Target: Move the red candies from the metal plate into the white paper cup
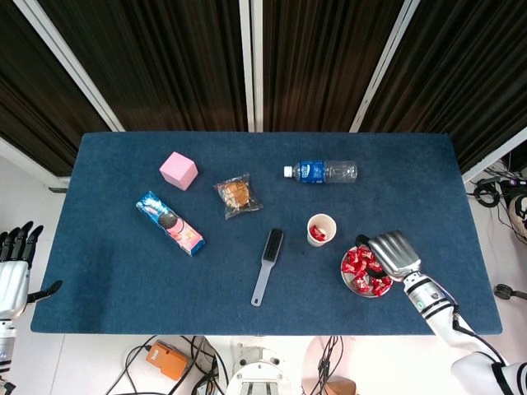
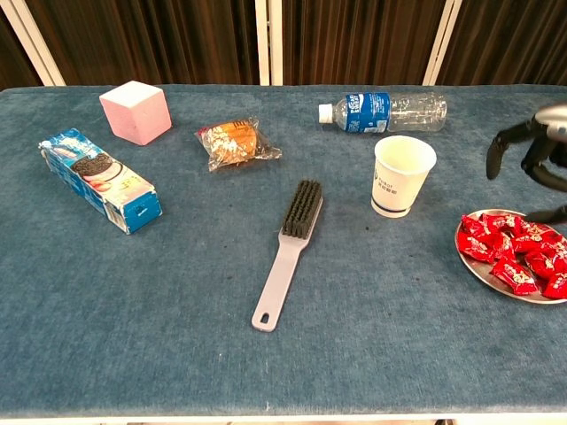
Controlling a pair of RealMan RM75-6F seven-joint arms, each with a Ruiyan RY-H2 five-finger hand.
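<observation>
Right hand (image 1: 394, 253), fingers spread and holding nothing, poised over the round metal plate (image 2: 479, 267) near the table's right edge; glossy, crinkled red candies (image 2: 514, 252) are heaped on the plate directly beneath its fingertips. The white paper cup (image 2: 402, 175), a tapered cylinder, stands upright left of the plate; one red candy (image 1: 318, 234) lies inside. Left hand (image 1: 15, 263), fingers extended and empty, hangs off the table's left end.

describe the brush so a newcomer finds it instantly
Start at the blue table and go to its front middle. Between the cookie box and the white paper cup lies the brush: the only long, thin item, with dark bristles and a pale handle.
</observation>
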